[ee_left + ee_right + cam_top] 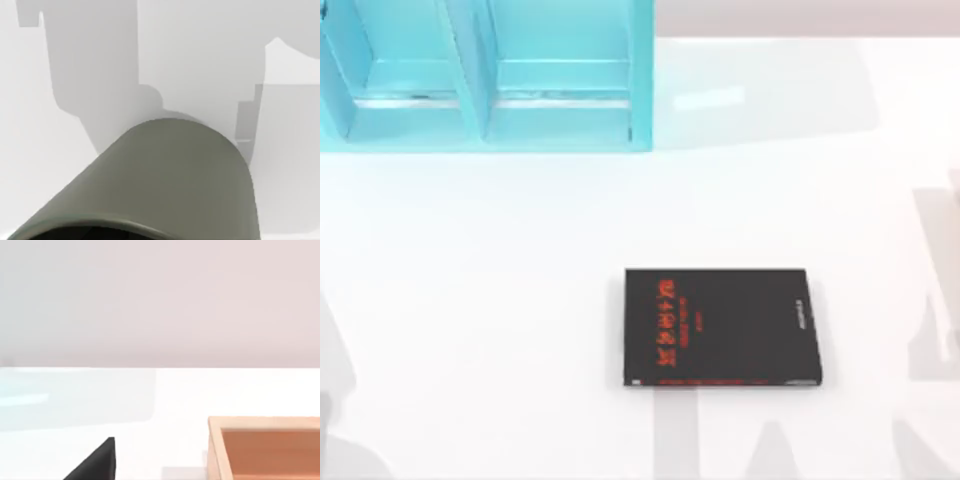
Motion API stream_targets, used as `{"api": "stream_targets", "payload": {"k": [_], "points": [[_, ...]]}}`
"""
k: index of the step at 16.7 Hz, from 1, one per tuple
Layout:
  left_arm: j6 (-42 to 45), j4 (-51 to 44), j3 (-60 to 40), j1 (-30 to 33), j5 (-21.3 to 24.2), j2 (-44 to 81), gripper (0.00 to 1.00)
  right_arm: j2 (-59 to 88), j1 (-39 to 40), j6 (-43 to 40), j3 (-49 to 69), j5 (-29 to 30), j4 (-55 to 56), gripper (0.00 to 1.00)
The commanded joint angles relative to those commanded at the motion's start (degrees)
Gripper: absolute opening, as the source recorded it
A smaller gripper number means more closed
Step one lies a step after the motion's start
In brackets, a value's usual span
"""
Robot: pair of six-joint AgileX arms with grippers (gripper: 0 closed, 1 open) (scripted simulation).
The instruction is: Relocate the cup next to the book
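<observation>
You are seeing the book [720, 327] lying flat on the white table [480, 300], right of centre and in front of a turquoise shelf unit [485, 75]. The olive cup [170, 175] is looming close under the left wrist camera, above the table. The right end effector is showing only a black fingertip and the left one no fingers, so you cannot tell their state; a wooden box [265, 447] is sitting in the right wrist view.

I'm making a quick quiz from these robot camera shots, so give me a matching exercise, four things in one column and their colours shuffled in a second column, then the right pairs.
Things:
1. book
2. cup
3. shelf unit
4. open box

Colours:
A. turquoise
B. light wood with an orange-brown inside
C. black with red lettering
D. dull grey-green

Pairs: 1-C, 2-D, 3-A, 4-B
</observation>
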State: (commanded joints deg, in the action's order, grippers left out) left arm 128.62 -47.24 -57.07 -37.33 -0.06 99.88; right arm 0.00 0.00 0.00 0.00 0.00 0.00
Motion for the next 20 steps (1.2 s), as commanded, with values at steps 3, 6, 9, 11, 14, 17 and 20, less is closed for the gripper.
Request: {"api": "stream_targets", "payload": {"k": [3,6,9,11,14,17,20], "points": [[0.0,0.0,0.0,0.0,0.0,0.0,0.55,0.0,0.0,0.0,0.0,0.0,0.0,1.0],[0.0,0.0,0.0,0.0,0.0,0.0,0.32,0.0,0.0,0.0,0.0,0.0,0.0,1.0],[0.0,0.0,0.0,0.0,0.0,0.0,0.1,0.0,0.0,0.0,0.0,0.0,0.0,1.0],[0.0,0.0,0.0,0.0,0.0,0.0,0.0,0.0,0.0,0.0,0.0,0.0,0.0,1.0],[0.0,0.0,0.0,0.0,0.0,0.0,0.0,0.0,0.0,0.0,0.0,0.0,0.0,1.0],[0.0,0.0,0.0,0.0,0.0,0.0,0.0,0.0,0.0,0.0,0.0,0.0,0.0,1.0],[0.0,-0.2,-0.2,0.1,0.0,-0.1,0.0,0.0,0.0,0.0,0.0,0.0,0.0,1.0]]}}
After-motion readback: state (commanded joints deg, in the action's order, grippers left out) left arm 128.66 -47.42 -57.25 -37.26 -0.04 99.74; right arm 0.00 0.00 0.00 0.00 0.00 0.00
